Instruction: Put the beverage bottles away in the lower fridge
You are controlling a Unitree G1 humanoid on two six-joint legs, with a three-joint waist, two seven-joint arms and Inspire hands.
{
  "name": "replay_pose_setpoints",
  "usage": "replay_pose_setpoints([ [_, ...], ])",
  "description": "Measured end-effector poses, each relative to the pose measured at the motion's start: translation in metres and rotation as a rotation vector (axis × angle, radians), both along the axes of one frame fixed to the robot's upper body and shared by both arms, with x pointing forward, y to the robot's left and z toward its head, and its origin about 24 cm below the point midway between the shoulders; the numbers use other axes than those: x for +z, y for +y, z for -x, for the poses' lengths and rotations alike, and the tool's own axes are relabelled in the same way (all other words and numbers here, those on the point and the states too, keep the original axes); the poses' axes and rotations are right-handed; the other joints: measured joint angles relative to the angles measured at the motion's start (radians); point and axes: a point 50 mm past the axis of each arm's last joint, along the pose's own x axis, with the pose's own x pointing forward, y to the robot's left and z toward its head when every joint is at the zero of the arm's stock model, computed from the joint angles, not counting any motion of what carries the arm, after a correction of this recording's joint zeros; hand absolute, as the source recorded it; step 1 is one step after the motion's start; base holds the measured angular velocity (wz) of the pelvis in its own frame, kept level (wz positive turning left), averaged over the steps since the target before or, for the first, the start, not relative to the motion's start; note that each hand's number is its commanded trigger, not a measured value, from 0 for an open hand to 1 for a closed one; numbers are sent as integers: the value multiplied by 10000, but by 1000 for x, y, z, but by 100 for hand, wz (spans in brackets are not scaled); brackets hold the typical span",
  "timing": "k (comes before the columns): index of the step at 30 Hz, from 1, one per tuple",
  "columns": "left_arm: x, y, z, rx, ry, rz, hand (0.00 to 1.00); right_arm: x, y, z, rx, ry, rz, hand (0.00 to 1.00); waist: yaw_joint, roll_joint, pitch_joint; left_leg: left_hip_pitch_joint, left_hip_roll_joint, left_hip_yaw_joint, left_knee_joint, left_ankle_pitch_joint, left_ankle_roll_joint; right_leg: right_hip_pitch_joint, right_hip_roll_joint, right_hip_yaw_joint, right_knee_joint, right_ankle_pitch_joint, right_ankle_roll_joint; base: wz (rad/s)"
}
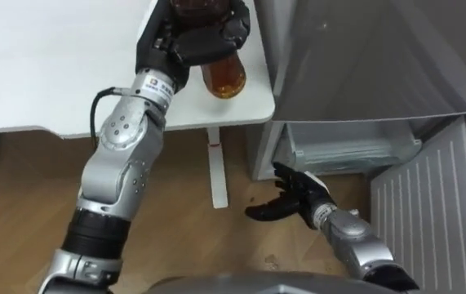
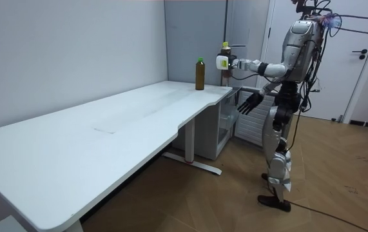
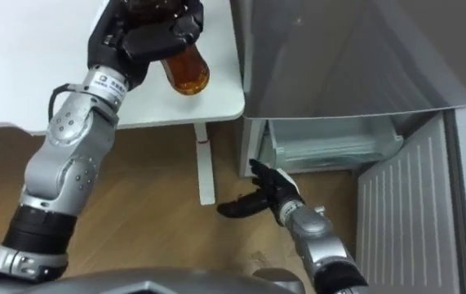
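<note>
Left eye view: amber plastic bottle was gripped by left hand above white table; right hand was held spread, empty, near lower fridge

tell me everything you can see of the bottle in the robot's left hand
A clear, plastic-looking bottle of amber-brown drink, upright in the room view. The left hand curls dark fingers round its upper body, with the top out of frame from above. It is at the corner of the white table near the fridge; whether its base rests there is unclear.
</note>
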Motion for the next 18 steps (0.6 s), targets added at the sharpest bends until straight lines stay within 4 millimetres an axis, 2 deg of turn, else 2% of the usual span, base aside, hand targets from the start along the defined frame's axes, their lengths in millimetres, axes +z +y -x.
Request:
replay_pose_setpoints([
  [3, -14, 3, 11, -18, 533, -5, 100, 10, 3, -7, 192, -520, -405, 0, 50, -7, -3, -45, -1, -194, -1, 0, 0, 7, 8, -24, 7, 0, 0, 17],
  [5, -24, 6, 20, -54, 899, -47, 100, 15, 5, -9, 456, -788, -632, 0, 73, -8, -4, -52, 2, -384, -12, 0, 0, 43, 10, -202, 12, -1, 0, 18],
  [6, -26, 7, 21, -85, 963, -60, 100, 15, 6, -9, 549, -840, -687, 0, 108, -9, -4, -48, 5, -412, -15, 1, -1, 46, 12, -241, 21, -1, 0, 15],
  [8, -27, 7, 23, -190, 1007, 2, 100, 18, 6, -8, 974, -919, -903, 0, 267, -1, 1, 52, 27, -783, -45, 5, -2, -10, 29, -325, 236, -9, 5, 8],
  [12, -26, 10, 24, -381, 749, -30, 100, 27, 5, -10, 1514, -1359, -1216, 0, 420, -18, 6, 155, 45, -1051, -130, 9, -2, 60, 30, -443, 450, -12, 5, 5],
  [13, -26, 10, 24, -441, 688, -92, 100, 30, 5, -10, 1677, -1517, -1304, 0, 508, 41, 64, 364, 202, -1657, -321, 75, 46, -449, 52, -552, 1315, -165, 5, -26],
  [14, -26, 11, 26, -486, 601, -124, 100, 33, 9, -10, 1860, -1659, -1490, 0, 679, 114, 109, 383, 362, -2400, -351, 69, 36, -959, 310, -254, 1200, -395, -175, -43],
  [15, -26, 15, 27, -377, 488, -152, 100, 36, 13, -11, 2013, -1791, -1623, 0, 722, 5, 95, 303, 385, -2504, -297, 60, 19, -1133, 399, -68, 456, -97, -366, -33],
  [16, -26, 20, 28, -224, 436, -44, 100, 41, 18, -11, 2366, -2018, -1792, 0, 645, -121, 95, 168, 462, -2432, -257, -47, -181, -1201, 400, -385, 4, 864, -460, 20],
  [17, -26, 21, 28, -322, 411, -30, 100, 42, 19, -6, 2511, -1993, -1964, 0, 410, -122, 88, 135, 527, -1974, -293, -59, -309, -1066, 398, -537, -7, 886, -479, 46],
  [18, -27, 18, 29, -468, 428, 15, 100, 41, 18, -5, 2555, -1936, -1982, 0, 346, -133, 93, 115, 534, -1699, -272, -43, -335, -1006, 379, -445, -3, 886, -478, 66],
])
